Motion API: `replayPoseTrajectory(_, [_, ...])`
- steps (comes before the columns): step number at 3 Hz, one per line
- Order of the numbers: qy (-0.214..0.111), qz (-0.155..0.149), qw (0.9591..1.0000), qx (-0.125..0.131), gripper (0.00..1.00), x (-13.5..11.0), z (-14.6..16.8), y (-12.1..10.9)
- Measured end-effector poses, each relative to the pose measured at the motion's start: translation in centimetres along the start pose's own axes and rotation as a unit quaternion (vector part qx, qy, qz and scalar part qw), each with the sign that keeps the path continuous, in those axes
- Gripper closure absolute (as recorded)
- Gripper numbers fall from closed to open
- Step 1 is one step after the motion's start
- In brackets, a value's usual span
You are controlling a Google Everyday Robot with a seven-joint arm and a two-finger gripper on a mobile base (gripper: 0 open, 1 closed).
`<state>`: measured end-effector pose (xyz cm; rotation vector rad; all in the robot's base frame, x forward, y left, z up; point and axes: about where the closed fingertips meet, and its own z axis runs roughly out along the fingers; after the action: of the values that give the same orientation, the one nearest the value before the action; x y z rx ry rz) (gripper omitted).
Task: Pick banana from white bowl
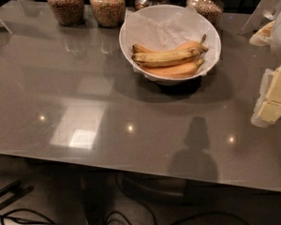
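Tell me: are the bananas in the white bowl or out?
In: the bananas lie on paper inside the white bowl; the end effector is at the right edge, apart.

No legible text or labels; tool at the right edge

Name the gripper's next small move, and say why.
Probably swing the gripper left, toward the white bowl: it hangs well off to the bowl's right, apart from it, while the bananas lie untouched inside on the paper lining.
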<state>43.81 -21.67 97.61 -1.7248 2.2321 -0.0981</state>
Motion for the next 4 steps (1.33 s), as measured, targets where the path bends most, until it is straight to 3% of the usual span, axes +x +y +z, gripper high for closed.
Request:
replayPoseTrajectory(2, [-0.01,-0.006,0.9999,0.012,0.0,-0.6,0.0,-0.5])
replayPoseTrajectory(3, [-0.051,-0.019,0.9981,0.027,0.0,-2.7,1.3,-3.1])
replayPoseTrajectory(4, [-0.105,-0.028,0.9931,0.044,0.0,-6.1,3.4,-7.2])
